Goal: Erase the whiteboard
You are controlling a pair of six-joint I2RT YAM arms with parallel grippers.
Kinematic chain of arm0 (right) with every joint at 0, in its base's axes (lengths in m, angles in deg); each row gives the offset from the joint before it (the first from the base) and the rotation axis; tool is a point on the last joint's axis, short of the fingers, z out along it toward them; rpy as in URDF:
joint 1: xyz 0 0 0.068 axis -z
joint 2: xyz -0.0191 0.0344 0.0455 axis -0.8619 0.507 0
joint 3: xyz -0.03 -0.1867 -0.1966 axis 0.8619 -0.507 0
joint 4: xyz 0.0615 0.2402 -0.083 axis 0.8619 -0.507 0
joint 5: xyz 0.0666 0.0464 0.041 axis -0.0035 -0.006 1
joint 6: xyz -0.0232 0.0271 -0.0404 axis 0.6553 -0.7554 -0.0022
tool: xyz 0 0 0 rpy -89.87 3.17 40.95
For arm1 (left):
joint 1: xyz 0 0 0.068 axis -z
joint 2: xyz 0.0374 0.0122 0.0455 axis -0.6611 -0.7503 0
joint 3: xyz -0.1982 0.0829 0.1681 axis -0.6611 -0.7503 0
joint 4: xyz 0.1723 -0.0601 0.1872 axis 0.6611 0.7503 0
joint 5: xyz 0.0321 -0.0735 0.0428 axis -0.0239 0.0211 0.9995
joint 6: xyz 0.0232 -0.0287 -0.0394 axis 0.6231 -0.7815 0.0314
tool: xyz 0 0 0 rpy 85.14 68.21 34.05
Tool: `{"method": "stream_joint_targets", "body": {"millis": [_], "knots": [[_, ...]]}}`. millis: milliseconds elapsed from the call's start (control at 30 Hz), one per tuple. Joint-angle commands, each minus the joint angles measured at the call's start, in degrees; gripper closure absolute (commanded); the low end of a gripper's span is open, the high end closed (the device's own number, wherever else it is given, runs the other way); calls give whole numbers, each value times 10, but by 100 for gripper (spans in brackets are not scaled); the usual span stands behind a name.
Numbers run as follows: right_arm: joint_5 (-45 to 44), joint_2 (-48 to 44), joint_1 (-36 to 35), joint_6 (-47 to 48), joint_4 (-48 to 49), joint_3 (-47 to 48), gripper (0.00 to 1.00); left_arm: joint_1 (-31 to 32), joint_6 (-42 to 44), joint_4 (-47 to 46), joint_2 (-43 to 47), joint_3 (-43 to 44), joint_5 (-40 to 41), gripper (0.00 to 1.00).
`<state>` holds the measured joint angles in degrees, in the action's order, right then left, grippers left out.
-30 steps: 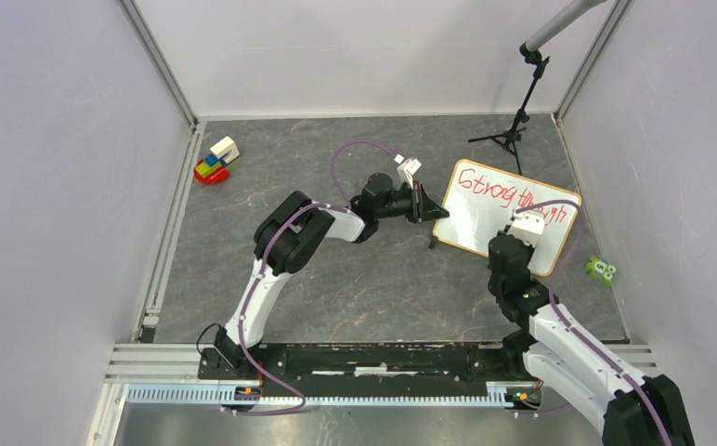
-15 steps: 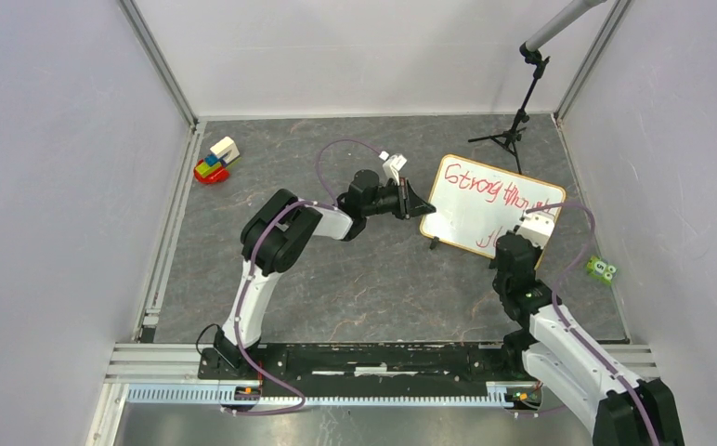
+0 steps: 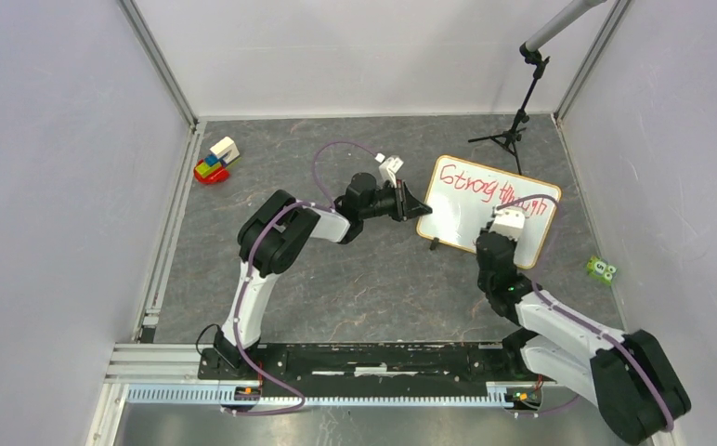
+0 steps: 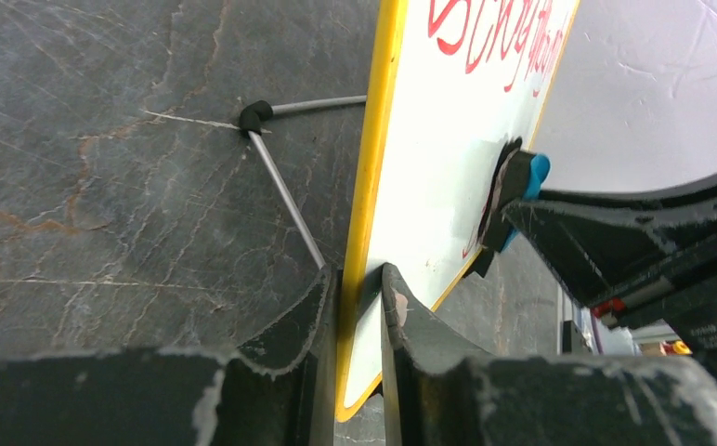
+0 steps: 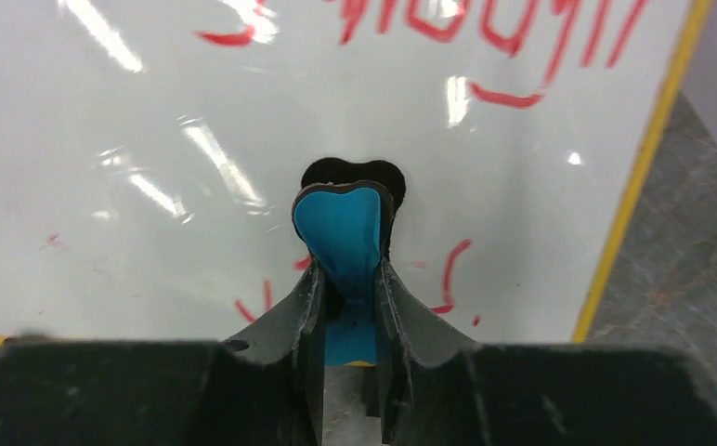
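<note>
The whiteboard (image 3: 466, 209) stands tilted on the floor at centre right, with a thin yellowish frame and red handwriting along its top. My left gripper (image 3: 418, 206) is shut on its left edge; in the left wrist view the fingers (image 4: 359, 279) pinch the frame of the board (image 4: 429, 139). My right gripper (image 3: 506, 221) is shut on the blue eraser (image 5: 344, 232) and presses it against the board face (image 5: 150, 232), below the writing and among short red strokes. The eraser also shows in the left wrist view (image 4: 533, 175).
A wire stand (image 4: 285, 190) props the board from behind. A stack of coloured toy blocks (image 3: 215, 160) lies at far left. A small green toy (image 3: 601, 269) lies right of the board. A black tripod (image 3: 513, 130) stands behind it. Grey walls close in both sides.
The left gripper has pulled the board's left edge leftward, shifting the board left. The right gripper with the eraser has moved left and up across the board's lower part.
</note>
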<state>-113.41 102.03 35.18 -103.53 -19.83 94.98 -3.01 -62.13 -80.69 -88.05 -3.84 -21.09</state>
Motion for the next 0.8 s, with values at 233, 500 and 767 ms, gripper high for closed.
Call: {"method": "stream_joint_targets", "body": {"millis": [233, 500, 767], "knots": [[-36, 84, -69, -51, 116, 13, 94, -3, 38, -18, 33, -29, 62, 98], [-74, 15, 23, -85, 59, -26, 95, -3, 48, 4, 35, -25, 68, 98], [-27, 32, 41, -50, 93, -26, 96, -3, 49, 4, 34, -24, 66, 98]]}}
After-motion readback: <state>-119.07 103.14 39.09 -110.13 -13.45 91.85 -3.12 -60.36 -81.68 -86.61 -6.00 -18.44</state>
